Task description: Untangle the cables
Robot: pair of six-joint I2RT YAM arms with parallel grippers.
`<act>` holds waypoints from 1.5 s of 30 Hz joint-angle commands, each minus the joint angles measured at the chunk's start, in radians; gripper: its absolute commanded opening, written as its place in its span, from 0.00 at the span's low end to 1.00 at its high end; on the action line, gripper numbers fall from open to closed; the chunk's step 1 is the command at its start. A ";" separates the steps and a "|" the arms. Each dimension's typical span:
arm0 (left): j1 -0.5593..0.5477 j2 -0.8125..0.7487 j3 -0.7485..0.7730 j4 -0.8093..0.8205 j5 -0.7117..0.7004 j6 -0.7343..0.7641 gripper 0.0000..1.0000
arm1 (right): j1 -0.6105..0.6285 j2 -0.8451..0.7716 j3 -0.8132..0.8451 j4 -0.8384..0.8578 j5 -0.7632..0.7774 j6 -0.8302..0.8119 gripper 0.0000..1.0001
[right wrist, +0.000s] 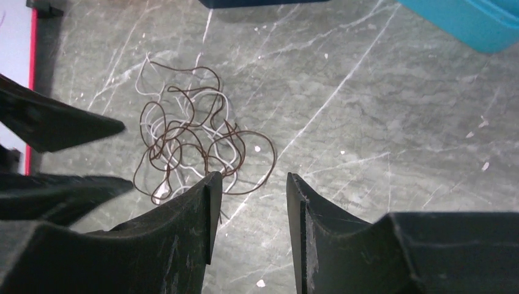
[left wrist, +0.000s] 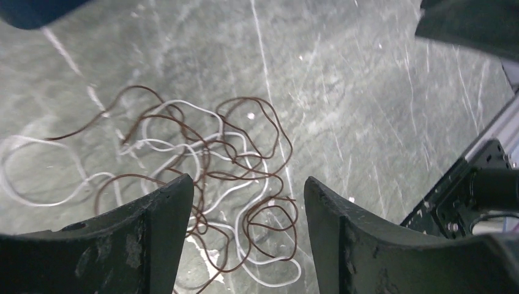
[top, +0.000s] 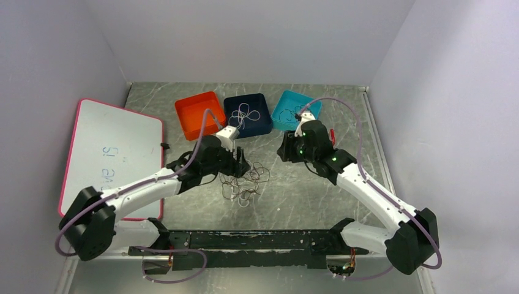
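A loose tangle of brownish-red and white cables [left wrist: 208,165] lies on the grey marbled worktop [left wrist: 367,92], directly below our left end effector [left wrist: 248,190] and reaching a little ahead of it. Its fingers are spread, with nothing between them. Our right end effector [right wrist: 248,184] hangs beside the tangle, fingers parted and empty, with the wires ahead of it. We judge these wires very light, limp and springy, likely to drag neighbours along. A single outer loop at the fringe looks the safest place to pinch. Beyond both end effectors sit an orange tray [top: 196,116], a navy tray [top: 264,122] and a teal tray [top: 284,107].
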 commanded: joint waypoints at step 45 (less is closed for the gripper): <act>0.202 0.421 0.296 -0.060 0.129 0.081 0.53 | 0.399 0.256 -0.202 0.267 0.223 0.386 0.22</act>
